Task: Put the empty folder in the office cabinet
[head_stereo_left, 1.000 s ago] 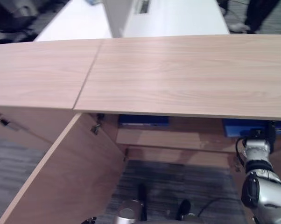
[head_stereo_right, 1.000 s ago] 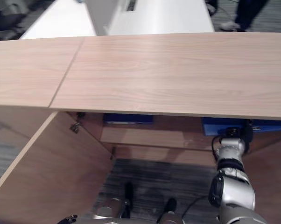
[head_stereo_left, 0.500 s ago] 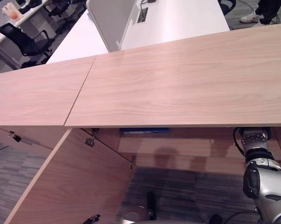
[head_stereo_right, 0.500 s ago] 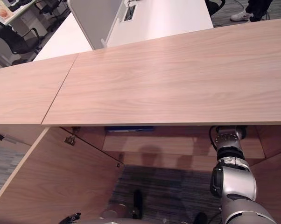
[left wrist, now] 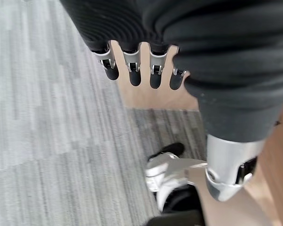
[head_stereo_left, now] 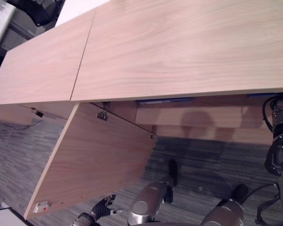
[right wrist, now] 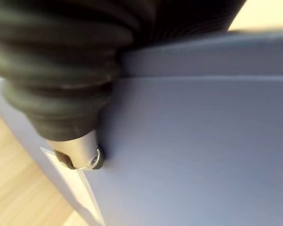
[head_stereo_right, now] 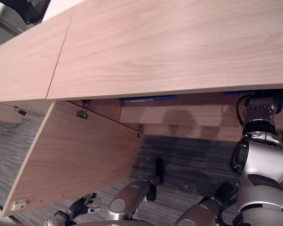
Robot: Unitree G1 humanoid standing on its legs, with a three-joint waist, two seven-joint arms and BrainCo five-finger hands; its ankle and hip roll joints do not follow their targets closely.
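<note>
The office cabinet has a light wood top [head_stereo_left: 179, 47], and its left door [head_stereo_left: 99, 160] hangs wide open. My right arm [head_stereo_right: 256, 113] reaches in under the top at the right, so the hand is hidden there. In the right wrist view my right hand [right wrist: 80, 155] presses its thumb flat on the face of a blue folder [right wrist: 193, 155], which has a white label along its edge. A sliver of that blue [head_stereo_left: 260, 95] shows beside the wrist. My left hand [head_stereo_left: 101, 209] hangs low by the door's bottom edge, its fingers [left wrist: 134, 75] straight and holding nothing.
Another blue folder [head_stereo_left: 162, 100] lies on the inner shelf [head_stereo_left: 198, 115] at the middle. A second cabinet top [head_stereo_left: 38, 66] joins on at the left. Grey carpet [head_stereo_left: 19, 155] runs in front. A black chair [head_stereo_left: 38, 9] stands at the far left.
The camera has tilted and swung, so the whole picture has shifted. My right arm stays reaching under the top. Less of the blue folder by its wrist shows now.
</note>
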